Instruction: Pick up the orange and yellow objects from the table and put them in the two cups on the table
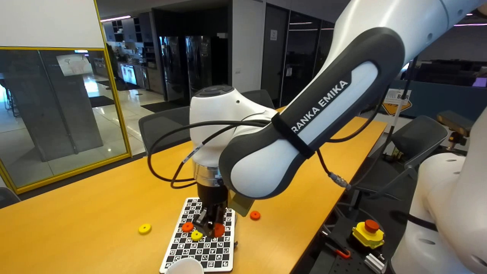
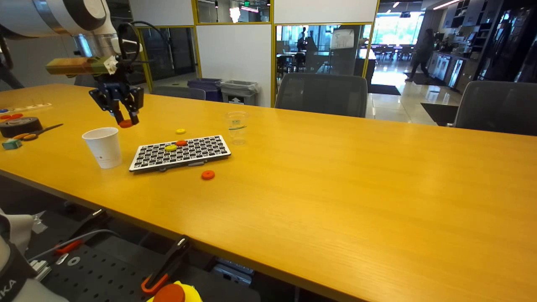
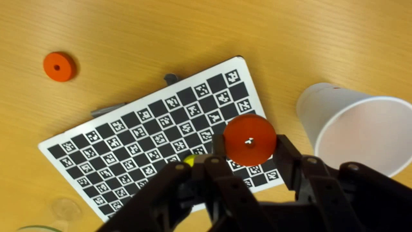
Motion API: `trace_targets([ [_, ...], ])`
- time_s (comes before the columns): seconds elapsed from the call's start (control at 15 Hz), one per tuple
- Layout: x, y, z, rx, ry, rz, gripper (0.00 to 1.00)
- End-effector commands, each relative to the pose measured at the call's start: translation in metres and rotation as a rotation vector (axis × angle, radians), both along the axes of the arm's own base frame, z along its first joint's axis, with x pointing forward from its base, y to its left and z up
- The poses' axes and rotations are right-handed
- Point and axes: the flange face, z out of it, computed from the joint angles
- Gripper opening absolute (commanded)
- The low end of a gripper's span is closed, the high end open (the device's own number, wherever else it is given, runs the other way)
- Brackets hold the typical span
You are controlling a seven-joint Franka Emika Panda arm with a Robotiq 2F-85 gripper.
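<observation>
My gripper [image 2: 127, 116] is shut on an orange disc [image 3: 248, 154], held flat between the fingertips above the checkered mat in the wrist view. The white cup [image 2: 105, 151] stands upright, right of the gripper in the wrist view [image 3: 331, 109]. The clear tumbler [image 2: 238, 130] stands beyond the mat's other end. A second orange disc [image 2: 181, 143] and a yellow disc [image 2: 170, 148] lie on the mat. A third orange disc [image 3: 59, 66] and another yellow disc [image 1: 145, 228] lie on the table [image 2: 335, 188]. In the wrist view a finger partly hides the mat's yellow disc [image 3: 190, 160].
The checkered mat [image 1: 218, 255] lies between the cups. Black tape [image 2: 21, 126], scissors [image 2: 42, 131] and a small green block [image 2: 11, 144] lie at the table's far left in an exterior view. A yellow box with a red button [image 1: 367, 234] sits beside the robot base.
</observation>
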Motion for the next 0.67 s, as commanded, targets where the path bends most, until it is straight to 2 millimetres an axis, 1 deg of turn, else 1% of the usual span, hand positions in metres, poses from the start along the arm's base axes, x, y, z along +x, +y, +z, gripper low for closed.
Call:
trace_targets([
  [0.0,0.0,0.04,0.02,-0.014,-0.025,0.068,0.24],
  [0.13,0.001,0.059,0.021,0.003,-0.026,0.123,0.24],
  [0.27,0.004,0.073,0.019,0.016,-0.02,0.159,0.24],
  [0.47,0.004,0.088,0.01,0.035,0.0,0.221,0.24],
  [0.6,0.005,0.094,0.003,0.043,0.023,0.252,0.23],
])
